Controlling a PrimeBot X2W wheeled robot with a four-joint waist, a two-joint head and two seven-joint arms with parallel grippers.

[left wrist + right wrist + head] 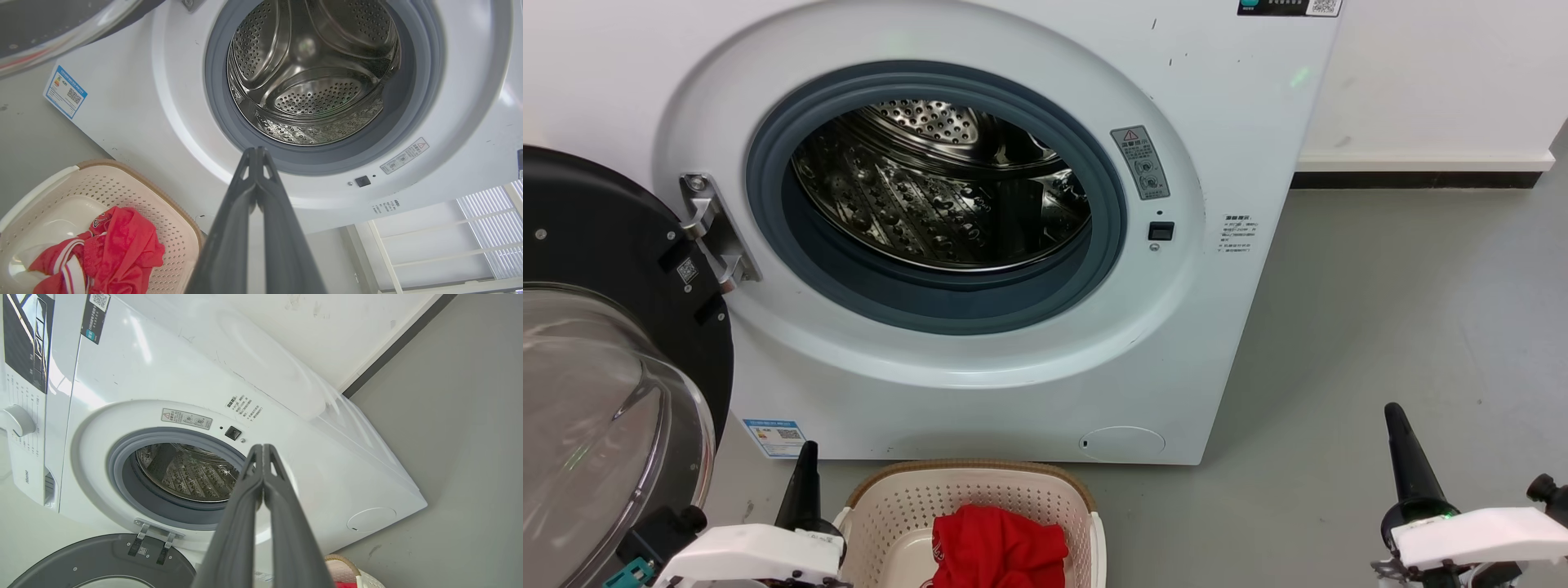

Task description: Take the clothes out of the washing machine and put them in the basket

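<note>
Red clothes (998, 545) lie heaped in the cream laundry basket (968, 478) on the floor (1380, 327) before the open-doored washing machine (1217, 327), as the left gripper (256, 150) and right gripper (262, 446) hover with fingers pressed together, holding nothing

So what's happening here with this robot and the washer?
A robot is unloading the washing machine. Its door is swung open, the drum looks empty, and the red clothes lie in the basket on the floor in front. Both of the robot's jaws are shut, holding nothing.
</note>
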